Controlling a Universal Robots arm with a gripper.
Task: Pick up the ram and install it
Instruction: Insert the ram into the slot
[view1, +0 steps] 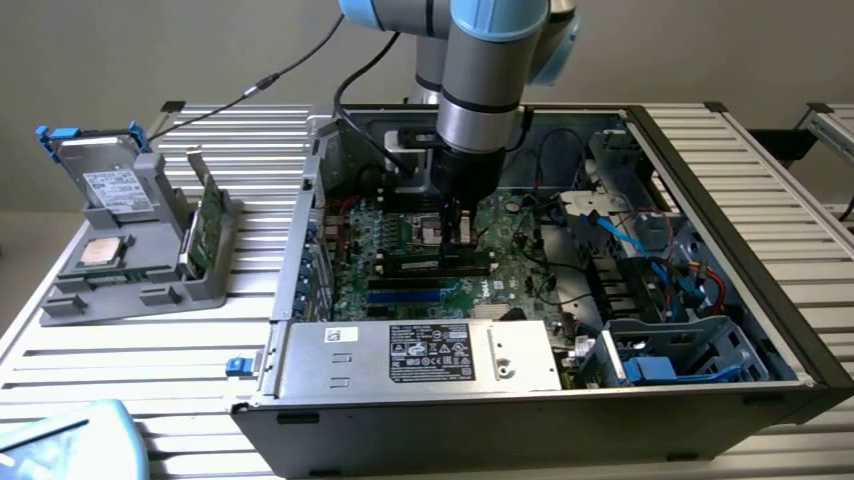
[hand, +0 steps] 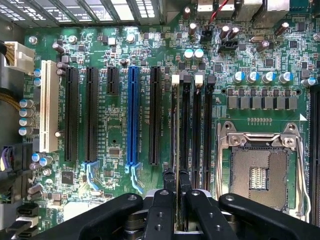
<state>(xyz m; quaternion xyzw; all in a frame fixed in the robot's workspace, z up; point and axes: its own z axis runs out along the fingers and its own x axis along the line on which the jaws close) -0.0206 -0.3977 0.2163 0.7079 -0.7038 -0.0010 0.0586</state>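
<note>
Your jaws are pinching the ram (hand: 176, 200) edge-on, lined up with a black slot (hand: 174, 125) on the motherboard (hand: 116, 135).

A worktop (view1: 160, 350) of silver-grey ribbed metal slats is seen in the exterior view, and most of its middle and the side towards the exterior view's right is taken up by a large open black metal computer case (view1: 534, 425) laid on its side. Near the edge at the exterior view's left, a grey plastic moulded holder tray (view1: 134, 290) is set just beside the case. A thin black cable (view1: 227, 105) is trailed over the far left corner, and a pale blue rounded object (view1: 80, 440) is cut off at the near left corner.
</note>
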